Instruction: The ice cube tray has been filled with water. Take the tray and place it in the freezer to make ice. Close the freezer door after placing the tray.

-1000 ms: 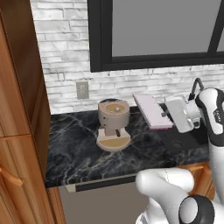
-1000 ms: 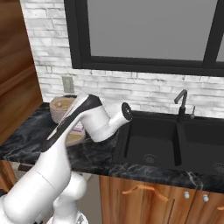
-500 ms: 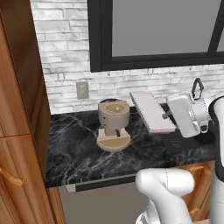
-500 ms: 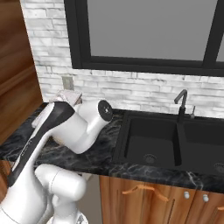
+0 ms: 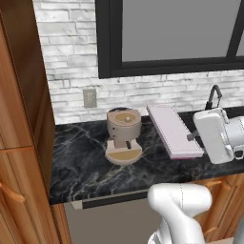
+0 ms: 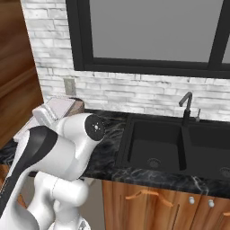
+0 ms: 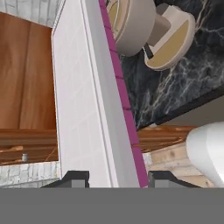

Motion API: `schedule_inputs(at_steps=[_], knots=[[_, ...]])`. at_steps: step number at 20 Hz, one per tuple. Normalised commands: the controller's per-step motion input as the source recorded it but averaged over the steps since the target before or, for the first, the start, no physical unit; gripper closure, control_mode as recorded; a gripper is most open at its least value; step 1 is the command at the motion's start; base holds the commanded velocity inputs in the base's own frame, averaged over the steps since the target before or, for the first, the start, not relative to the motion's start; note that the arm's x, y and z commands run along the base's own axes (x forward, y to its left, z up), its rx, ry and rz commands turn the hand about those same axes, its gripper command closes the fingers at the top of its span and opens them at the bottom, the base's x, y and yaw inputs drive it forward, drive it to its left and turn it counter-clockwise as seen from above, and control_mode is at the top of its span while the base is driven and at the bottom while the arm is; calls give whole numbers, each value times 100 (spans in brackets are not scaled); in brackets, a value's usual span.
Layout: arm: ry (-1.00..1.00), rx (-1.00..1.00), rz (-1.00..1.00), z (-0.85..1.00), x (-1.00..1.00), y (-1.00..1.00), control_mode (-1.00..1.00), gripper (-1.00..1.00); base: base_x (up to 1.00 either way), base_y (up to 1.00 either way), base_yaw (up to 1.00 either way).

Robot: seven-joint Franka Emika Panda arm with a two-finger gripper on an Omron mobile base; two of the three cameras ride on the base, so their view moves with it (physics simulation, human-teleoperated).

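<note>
Standing by the counter (image 5: 81, 162), I watched the gripper (image 7: 114, 178) clamped on one long side of the ice cube tray (image 5: 172, 129), a dark fingertip (image 7: 75, 178) pressed to each face. The tray hung tilted above the dark marble, just beside the tan coffee machine (image 5: 124, 135), and not yet near the freezer. It looked like a stiff, thin, fairly light slab, though the water would make it sloshy and smooth plastic could slip. Held by one long side, it seemed liable to droop; a grip nearer the middle would have steadied it, I thought.
</note>
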Motion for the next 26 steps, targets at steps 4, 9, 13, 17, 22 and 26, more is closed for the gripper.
schedule_inputs(at_steps=[4, 9, 13, 17, 22, 26], knots=[[1, 1, 0, -1, -23, -2, 100, 100, -9, 0, 0], [0, 0, 0, 0, 0, 0, 100, 100, -89, -1, 0], [0, 0, 0, 0, 0, 0, 100, 100, -91, -2, 1], [0, 0, 0, 0, 0, 0, 100, 100, -6, 0, 55], [0, 0, 0, 0, 0, 0, 100, 100, 0, 0, 99], [0, 0, 0, 0, 0, 0, 100, 100, 0, 0, 100]])
